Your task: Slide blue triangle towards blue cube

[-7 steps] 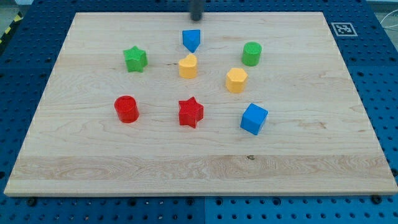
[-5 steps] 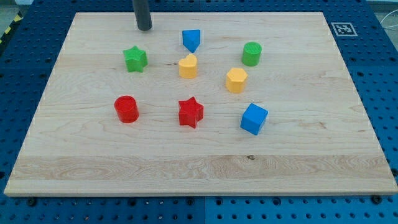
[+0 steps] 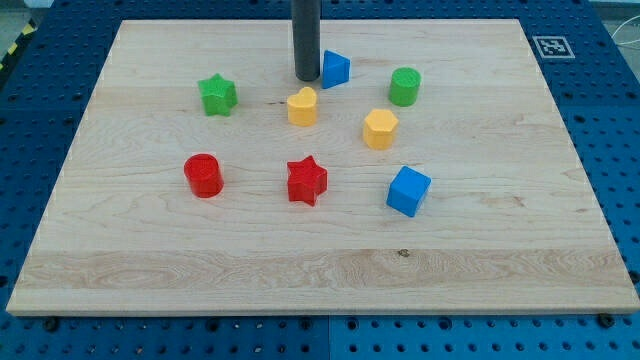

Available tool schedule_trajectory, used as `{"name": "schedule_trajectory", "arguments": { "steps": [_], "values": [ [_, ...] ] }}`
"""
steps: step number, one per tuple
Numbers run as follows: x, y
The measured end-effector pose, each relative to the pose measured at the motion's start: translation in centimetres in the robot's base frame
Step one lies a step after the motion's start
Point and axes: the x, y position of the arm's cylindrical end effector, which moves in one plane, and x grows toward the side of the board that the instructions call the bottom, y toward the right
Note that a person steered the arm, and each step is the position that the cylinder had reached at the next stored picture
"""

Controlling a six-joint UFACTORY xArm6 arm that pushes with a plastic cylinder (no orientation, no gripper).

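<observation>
The blue triangle [image 3: 336, 68] lies near the view's top centre of the wooden board [image 3: 120, 250]. My tip [image 3: 306, 77] stands right against its left side, the dark rod rising out of the view's top. The blue cube [image 3: 408, 191] sits lower and to the right, well apart from the triangle. A yellow block [image 3: 380, 129] lies between the two.
A second yellow block [image 3: 303, 106] sits just below my tip. A green cylinder [image 3: 404, 87] is right of the triangle. A green star [image 3: 217, 95], a red cylinder [image 3: 204, 175] and a red star [image 3: 306, 181] lie to the left and centre.
My tip swung from the top centre out to the left, then came back right against the blue triangle. The triangle has slid a little to the right and turned.
</observation>
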Motion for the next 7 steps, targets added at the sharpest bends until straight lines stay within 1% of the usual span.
{"name": "schedule_trajectory", "arguments": {
  "steps": [2, 5, 6, 7],
  "values": [
    [-1.0, 5.2],
    [-4.8, 16.7],
    [-5.0, 19.4],
    [-3.5, 20.9]
  ]
}}
